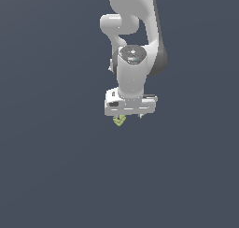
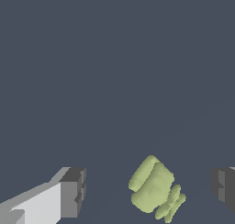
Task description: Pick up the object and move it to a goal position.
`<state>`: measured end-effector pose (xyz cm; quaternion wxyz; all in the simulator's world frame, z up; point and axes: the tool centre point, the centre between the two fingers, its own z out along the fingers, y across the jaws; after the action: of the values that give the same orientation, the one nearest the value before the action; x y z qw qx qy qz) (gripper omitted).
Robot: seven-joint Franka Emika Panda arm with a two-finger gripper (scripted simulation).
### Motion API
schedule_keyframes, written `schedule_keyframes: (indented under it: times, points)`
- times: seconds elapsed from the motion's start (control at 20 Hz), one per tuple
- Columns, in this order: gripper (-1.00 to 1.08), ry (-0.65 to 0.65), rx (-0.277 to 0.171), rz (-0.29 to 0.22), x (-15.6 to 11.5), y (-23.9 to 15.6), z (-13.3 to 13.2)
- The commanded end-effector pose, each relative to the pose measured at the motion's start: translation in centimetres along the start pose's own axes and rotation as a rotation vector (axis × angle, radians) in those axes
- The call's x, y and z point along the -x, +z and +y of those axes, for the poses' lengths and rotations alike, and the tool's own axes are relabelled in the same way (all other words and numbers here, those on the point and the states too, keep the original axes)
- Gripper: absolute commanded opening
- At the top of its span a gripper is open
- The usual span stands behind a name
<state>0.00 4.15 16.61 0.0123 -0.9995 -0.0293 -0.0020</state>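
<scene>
The object [image 2: 154,189] is a small yellow-green lumpy thing lying on the dark grey floor. In the wrist view it sits between my two fingers, nearer the right-hand one, touching neither. My gripper [image 2: 149,191] is open, with one dark pad [image 2: 74,191] on one side and the other pad [image 2: 224,187] at the frame's edge. In the exterior view the gripper [image 1: 128,116] points straight down and the object [image 1: 119,121] peeks out just under the white hand, only its top hidden by it.
The white arm [image 1: 135,45] rises behind the hand toward the top of the exterior view. The plain dark grey floor [image 1: 56,166] spreads all around with nothing else on it.
</scene>
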Motion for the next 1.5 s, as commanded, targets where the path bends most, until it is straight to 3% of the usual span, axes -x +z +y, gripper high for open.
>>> schedule_keyframes:
  times: [0.0, 0.45, 0.85, 1.45]
  points:
    - [1.0, 0.0, 0.0, 0.0, 0.0, 0.0, 0.0]
    - [1.0, 0.039, -0.028, 0.008, 0.0, -0.3, 1.1]
    - [1.0, 0.061, -0.026, 0.007, 0.2, 0.0, 1.2]
    - [1.0, 0.265, -0.009, 0.002, 2.8, 2.5, 2.2]
